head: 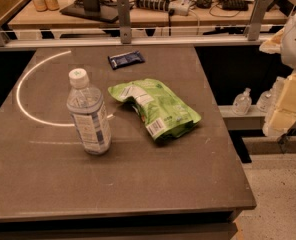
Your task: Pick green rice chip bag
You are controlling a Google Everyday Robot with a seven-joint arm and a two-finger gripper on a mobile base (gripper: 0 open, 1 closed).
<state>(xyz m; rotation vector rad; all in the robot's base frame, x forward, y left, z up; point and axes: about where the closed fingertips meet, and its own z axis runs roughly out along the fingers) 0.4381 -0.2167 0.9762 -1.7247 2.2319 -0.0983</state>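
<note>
The green rice chip bag (155,107) lies flat on the dark table (138,184), right of centre, its long side running from upper left to lower right, with white label panels and a barcode facing up. My gripper (287,104) shows as pale cream parts at the right edge of the view. It is beyond the table's right edge, to the right of the bag and well apart from it. It holds nothing that I can see.
A clear water bottle (88,114) with a white cap stands upright just left of the bag. A small dark blue wrapper (126,59) lies near the table's far edge. A metal rail (123,39) and a cluttered desk run behind. Small bottles (242,103) stand on a ledge at the right.
</note>
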